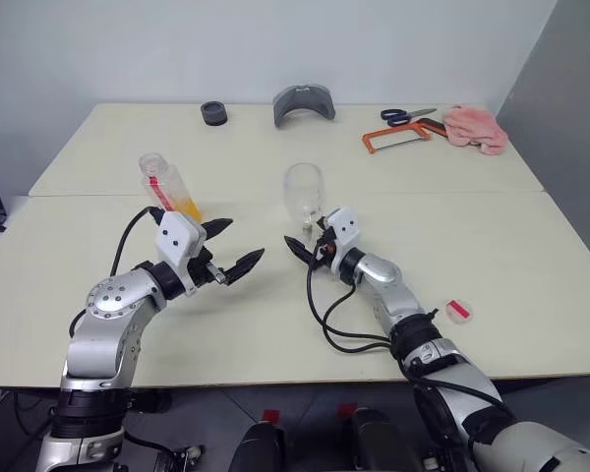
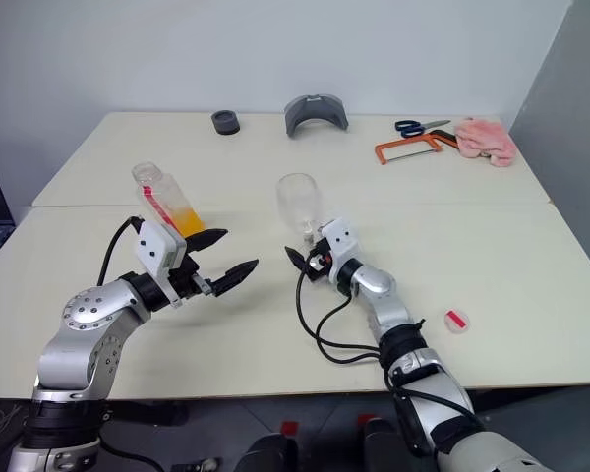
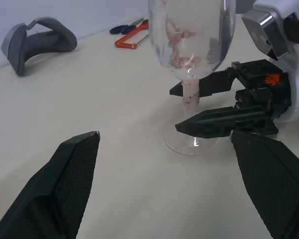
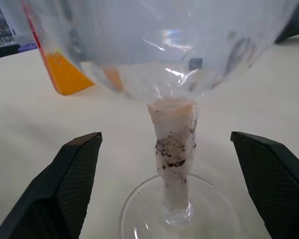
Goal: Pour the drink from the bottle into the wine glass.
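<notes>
Right gripper point(image 1: 310, 239): your fingers stand wide apart on either side of the glass point(image 1: 304, 193) stem, not touching it, holding nothing. Glass: upright on the table point(image 1: 492, 236), bowl empty, stem wrapped in pale stained tape, foot flat. Left gripper point(image 1: 232, 246): left of the glass, jaws spread wide, empty, pointing toward it. Bottle point(image 1: 170, 187): further left of the glass, behind your left gripper, upright, neck uncapped, drink point(image 1: 187, 207) pooled at its base. Red cap point(image 1: 459, 310): right of the glass, near the front edge. Grey holder point(image 1: 304, 103), black ring point(image 1: 213, 112), scissors point(image 1: 405, 116), orange saw point(image 1: 400, 137), pink cloth point(image 1: 476, 129): all behind the glass, far side.
</notes>
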Controlling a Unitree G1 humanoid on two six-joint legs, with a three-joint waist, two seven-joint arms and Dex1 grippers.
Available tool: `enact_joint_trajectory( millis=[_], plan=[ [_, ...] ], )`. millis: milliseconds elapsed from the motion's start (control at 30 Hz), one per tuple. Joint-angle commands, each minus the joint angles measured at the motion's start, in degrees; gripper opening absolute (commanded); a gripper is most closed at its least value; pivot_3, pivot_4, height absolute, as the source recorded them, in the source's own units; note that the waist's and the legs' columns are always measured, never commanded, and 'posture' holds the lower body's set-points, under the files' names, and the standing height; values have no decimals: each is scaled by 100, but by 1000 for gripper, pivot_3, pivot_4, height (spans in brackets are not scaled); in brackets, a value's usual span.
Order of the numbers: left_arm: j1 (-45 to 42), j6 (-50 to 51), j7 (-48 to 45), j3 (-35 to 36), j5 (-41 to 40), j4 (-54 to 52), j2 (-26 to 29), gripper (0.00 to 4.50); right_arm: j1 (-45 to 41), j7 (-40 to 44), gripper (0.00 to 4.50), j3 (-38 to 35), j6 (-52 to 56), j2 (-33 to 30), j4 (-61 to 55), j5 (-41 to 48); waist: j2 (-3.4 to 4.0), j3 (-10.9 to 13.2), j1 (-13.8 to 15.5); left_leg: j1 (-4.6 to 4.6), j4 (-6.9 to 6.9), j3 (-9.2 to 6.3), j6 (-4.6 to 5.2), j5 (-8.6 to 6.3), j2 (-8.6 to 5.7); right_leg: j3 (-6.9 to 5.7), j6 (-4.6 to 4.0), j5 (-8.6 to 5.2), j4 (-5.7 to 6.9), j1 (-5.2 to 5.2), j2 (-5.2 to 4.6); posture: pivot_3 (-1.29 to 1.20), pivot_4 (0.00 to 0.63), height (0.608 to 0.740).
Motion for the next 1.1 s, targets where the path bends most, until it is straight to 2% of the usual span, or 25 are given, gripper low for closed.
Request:
enact_joint_trajectory(
  millis=[33,633,900,1100],
  plan=[
    [-58,80,60,173,-262,-332,-2,4500,31,46,4455,-26,25,-23,-411,30,0,0,0,0,0,-1,0,0,0,0,0,0,0,0,0,0,150,740],
    [245,556,534,701,-955,-1020,-6,4500,626,88,4455,-32,644,-406,-1736,133,0,0,12,-2,0,0,0,0,0,0,0,0,-2,0,-1,0,150,740],
    [674,481,937,836,-862,-1010,-126,4500,1839,489,4455,182,1362,-1246,-3746,136,-1,1,89,-4,-1,1,0,-1,0,1,1,-1,-8,1,-4,0,150,740],
    [929,-238,1742,982,-96,-478,-453,4500,2725,918,4455,235,2008,-1908,-5712,558,-2,3,141,-3,-1,1,1,-1,2,1,1,-2,-9,2,1,0,150,740]
  ],
)
